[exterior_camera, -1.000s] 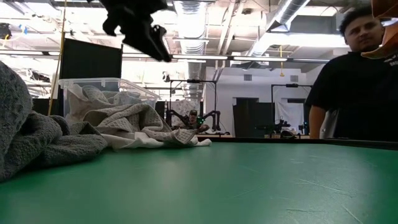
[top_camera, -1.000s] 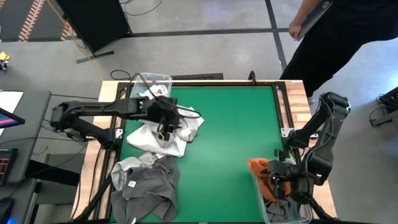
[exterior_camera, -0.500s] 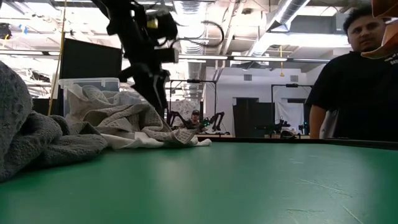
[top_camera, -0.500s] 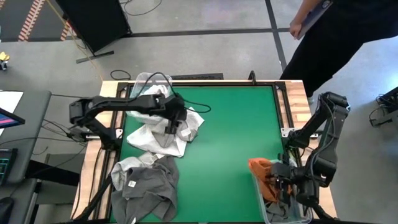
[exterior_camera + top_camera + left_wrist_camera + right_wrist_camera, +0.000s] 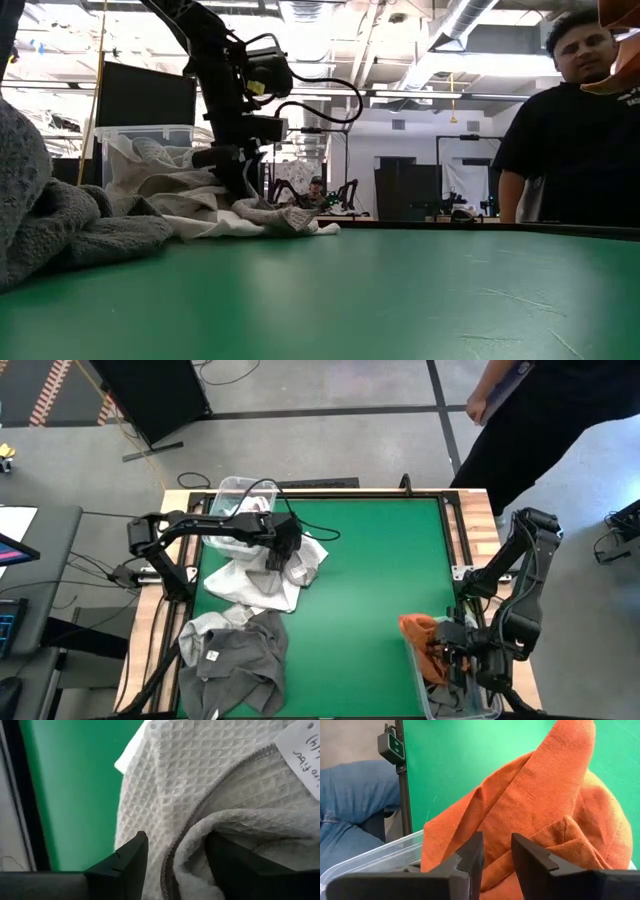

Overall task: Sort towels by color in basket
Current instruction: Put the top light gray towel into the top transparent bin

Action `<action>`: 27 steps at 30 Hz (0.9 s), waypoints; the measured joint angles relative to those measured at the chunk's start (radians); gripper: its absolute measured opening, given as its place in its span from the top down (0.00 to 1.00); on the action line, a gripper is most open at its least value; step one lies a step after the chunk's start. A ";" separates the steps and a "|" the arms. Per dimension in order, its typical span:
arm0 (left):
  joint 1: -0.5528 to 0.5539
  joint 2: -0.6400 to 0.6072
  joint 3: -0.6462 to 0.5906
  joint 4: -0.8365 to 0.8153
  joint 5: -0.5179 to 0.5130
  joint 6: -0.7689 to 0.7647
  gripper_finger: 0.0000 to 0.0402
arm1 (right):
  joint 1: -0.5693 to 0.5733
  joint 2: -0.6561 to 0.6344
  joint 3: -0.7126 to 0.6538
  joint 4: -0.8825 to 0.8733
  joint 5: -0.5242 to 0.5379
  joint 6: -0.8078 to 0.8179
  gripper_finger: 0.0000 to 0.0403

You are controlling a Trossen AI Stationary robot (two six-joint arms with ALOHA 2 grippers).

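- Your left claw (image 5: 283,556) is pressing down into the pale towels (image 5: 255,580) near the table (image 5: 370,580) edge, fingers apart around a fold, not closed, I judge to pick one.
- Your right claw (image 5: 495,857) is holding the orange towel (image 5: 420,635) over the clear basket (image 5: 425,695).
- Another clear bin (image 5: 232,488) is holding pale cloth.

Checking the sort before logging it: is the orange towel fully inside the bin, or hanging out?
Hanging out. The orange towel hangs over the clear bin's rim above the green table, in the right pincer.
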 joint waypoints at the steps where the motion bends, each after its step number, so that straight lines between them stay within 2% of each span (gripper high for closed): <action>1: 0.000 0.000 0.000 0.003 -0.001 0.006 0.55 | 0.000 0.000 0.000 0.000 0.000 0.000 0.68; 4: 0.000 -0.001 0.000 0.002 -0.002 0.009 0.64 | 0.000 0.000 0.000 0.001 0.001 0.000 0.68; 9: -0.010 -0.003 0.000 -0.017 -0.003 0.039 0.91 | 0.000 0.000 0.000 0.000 0.015 -0.001 0.68; 11: -0.018 -0.003 0.000 -0.015 -0.003 0.046 0.97 | 0.000 0.000 0.000 0.000 0.016 0.000 0.68; 19: -0.087 -0.003 0.034 -0.021 -0.067 0.049 0.99 | 0.000 0.000 0.000 0.000 0.016 0.000 0.68; 27: -0.189 -0.003 0.216 -0.078 -0.201 0.076 0.99 | 0.000 0.000 0.000 0.000 0.017 -0.001 0.68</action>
